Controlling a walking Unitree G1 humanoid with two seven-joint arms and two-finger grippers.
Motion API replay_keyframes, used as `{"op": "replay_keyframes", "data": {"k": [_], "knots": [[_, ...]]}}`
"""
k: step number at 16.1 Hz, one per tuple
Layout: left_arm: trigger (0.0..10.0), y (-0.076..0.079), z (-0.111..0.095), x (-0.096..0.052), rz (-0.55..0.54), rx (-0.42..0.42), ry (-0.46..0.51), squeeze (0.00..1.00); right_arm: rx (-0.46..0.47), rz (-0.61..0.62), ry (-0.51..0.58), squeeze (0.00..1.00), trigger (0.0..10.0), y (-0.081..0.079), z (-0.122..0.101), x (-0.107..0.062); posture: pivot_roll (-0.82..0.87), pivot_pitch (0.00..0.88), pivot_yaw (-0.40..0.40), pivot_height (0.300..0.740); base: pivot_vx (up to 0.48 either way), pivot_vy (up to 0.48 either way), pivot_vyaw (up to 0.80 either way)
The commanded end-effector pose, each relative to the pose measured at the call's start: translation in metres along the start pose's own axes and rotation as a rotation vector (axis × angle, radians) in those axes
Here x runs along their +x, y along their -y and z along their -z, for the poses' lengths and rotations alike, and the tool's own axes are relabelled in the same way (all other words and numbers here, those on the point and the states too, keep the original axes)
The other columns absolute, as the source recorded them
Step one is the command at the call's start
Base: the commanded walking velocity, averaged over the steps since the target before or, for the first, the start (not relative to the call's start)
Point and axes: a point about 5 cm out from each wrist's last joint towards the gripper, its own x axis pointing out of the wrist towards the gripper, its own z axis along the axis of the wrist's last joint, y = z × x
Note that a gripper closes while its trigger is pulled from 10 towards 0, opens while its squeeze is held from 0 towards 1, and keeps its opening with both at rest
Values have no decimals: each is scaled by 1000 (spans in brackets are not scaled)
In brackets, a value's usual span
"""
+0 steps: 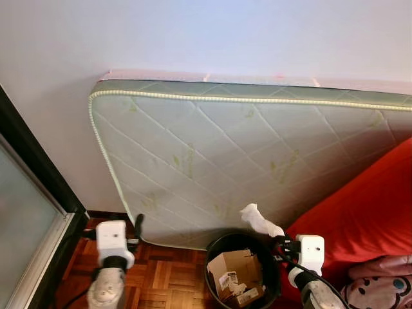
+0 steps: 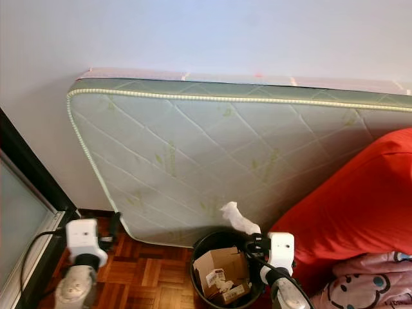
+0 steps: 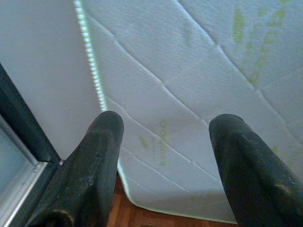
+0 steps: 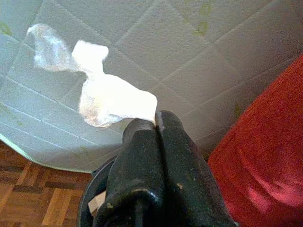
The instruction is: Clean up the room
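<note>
The right gripper [image 4: 154, 124] was clamped tight on a crumpled white tissue [image 4: 102, 92], its two black fingers [image 4: 137, 156] pressed together with one end of the tissue pinched between the tips. The tissue stuck out beyond the fingertips, away from the wrist; its long axis ran up and toward the robot's left, ending in a thin twisted tail. In the head views the tissue [image 1: 259, 221] hung just above the far rim of the black bin [image 1: 215, 248], in front of the lower part of the mattress [image 1: 212, 161], with the gripper [image 1: 280, 239] at the bin's right edge.

The bin stood on the wooden parquet floor [image 1: 167, 270] against the mattress foot and held a cardboard box [image 1: 235, 267] with a label. A red cushion [image 1: 360, 212] lay just to the right of the bin.

The left gripper [image 3: 165, 127] was spread wide and held nothing, its fingers [image 3: 102, 156] pointing at the mattress's lower left corner [image 3: 142, 156], well to the left of the bin, near a dark door frame [image 1: 38, 174].
</note>
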Motion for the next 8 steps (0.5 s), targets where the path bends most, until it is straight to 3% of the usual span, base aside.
{"op": "replay_keyframes", "data": {"k": [1, 8], "knots": [[10000, 5, -2, 4, 11, 8, -7, 0, -3, 16, -3, 0, 10000, -1, -2, 4, -88, 39, -56, 740, 0, 0, 0], [10000, 6, -4, 4, 47, -28, -33, 0, 2, 10, -14, 0, 10000, -7, -3, 6, -82, 58, -54, 740, 0, 0, 0]]}}
